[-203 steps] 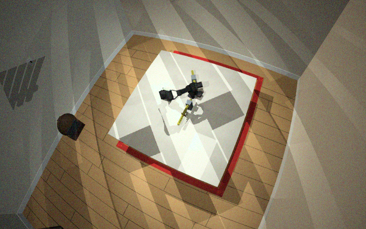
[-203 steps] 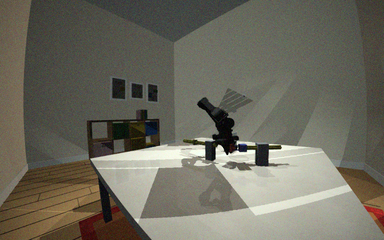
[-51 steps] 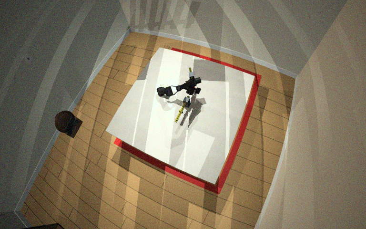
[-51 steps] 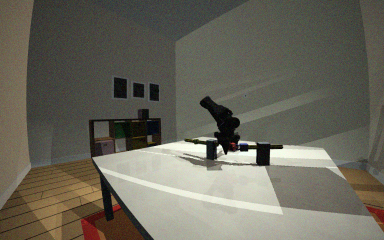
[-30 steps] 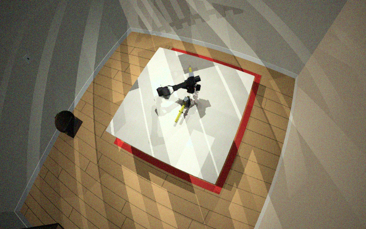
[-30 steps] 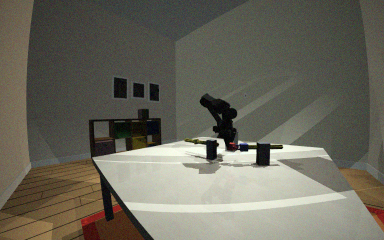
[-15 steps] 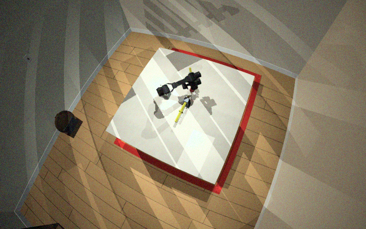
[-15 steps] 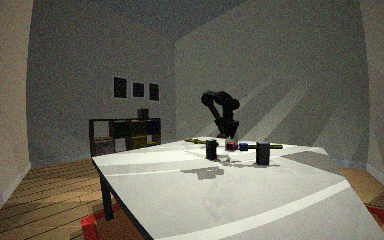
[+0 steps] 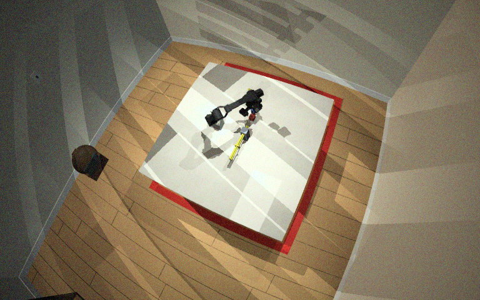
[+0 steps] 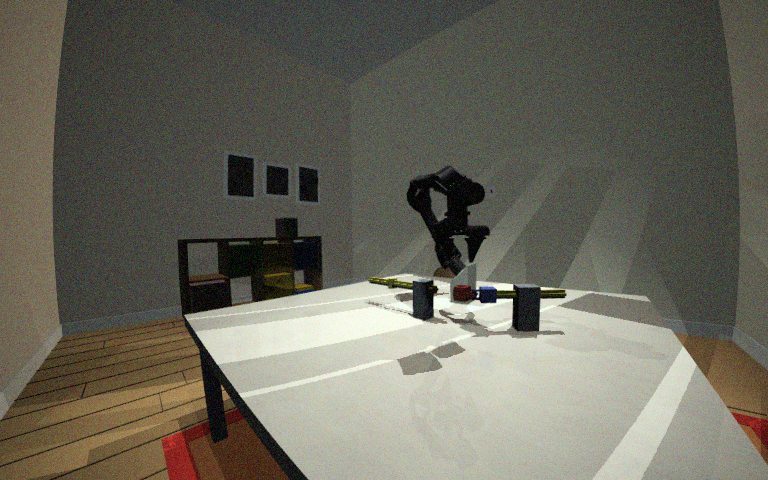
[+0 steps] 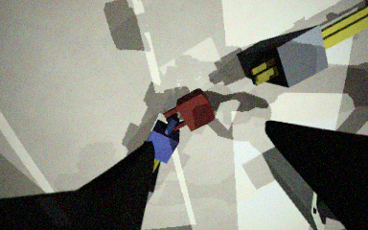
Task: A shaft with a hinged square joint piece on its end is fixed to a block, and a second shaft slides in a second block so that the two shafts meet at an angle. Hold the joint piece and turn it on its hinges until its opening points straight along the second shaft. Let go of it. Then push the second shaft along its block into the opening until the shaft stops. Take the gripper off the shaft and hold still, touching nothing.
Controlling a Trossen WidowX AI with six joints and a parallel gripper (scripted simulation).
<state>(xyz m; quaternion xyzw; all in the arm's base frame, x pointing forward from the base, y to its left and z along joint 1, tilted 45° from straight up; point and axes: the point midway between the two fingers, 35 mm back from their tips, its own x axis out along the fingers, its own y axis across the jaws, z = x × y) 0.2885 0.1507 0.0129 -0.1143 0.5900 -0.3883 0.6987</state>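
Observation:
The red joint piece (image 9: 252,116) (image 10: 462,292) (image 11: 195,110) hangs on the blue hinge part (image 10: 487,294) (image 11: 164,148) at the end of the first shaft (image 10: 552,293). Its opening faces roughly toward the second shaft (image 9: 236,145) (image 10: 390,282) (image 11: 346,30); exact alignment I cannot tell. That shaft lies through the second block (image 9: 245,132) (image 10: 423,301) (image 11: 304,57), its near end just inside or at the block face, apart from the joint piece. The first shaft sits in the first block (image 10: 526,310). My gripper (image 11: 209,136) is open and empty, above the joint piece.
The white table (image 9: 262,208) (image 10: 351,407) carries both blocks. The black arm (image 9: 235,103) (image 10: 447,209) reaches over the joint area. The second block stands to the right of the joint piece in the wrist view. Patches of light and shadow cross the table.

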